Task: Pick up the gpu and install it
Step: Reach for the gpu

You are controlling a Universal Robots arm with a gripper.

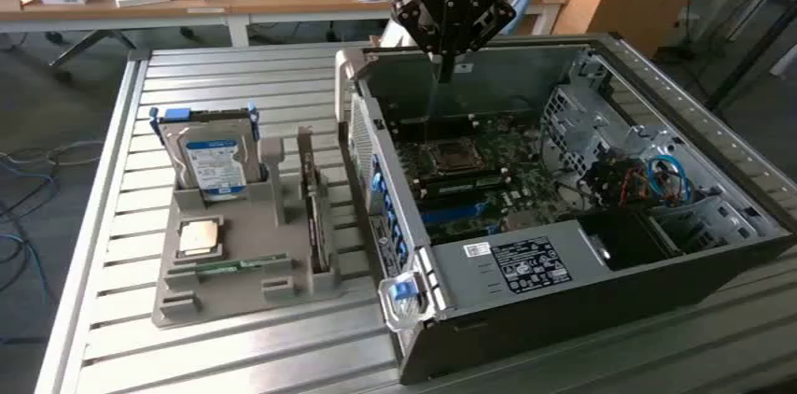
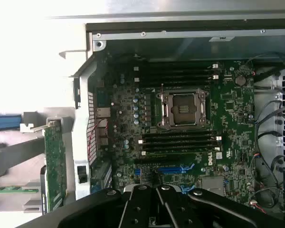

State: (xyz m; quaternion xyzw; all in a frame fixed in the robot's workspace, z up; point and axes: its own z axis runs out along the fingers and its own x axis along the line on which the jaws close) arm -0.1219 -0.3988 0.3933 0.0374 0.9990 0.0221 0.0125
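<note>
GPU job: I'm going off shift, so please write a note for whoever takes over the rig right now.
Tool: shut, with nothing seen in it, hanging over the open computer case above the motherboard.
The gpu: standing on edge in the grey holder on the table, at the exterior view's left of the case, apart from the tool.
Done: nothing yet; the gpu is not picked up.
Left: the pick-up and the install in the case.
</note>
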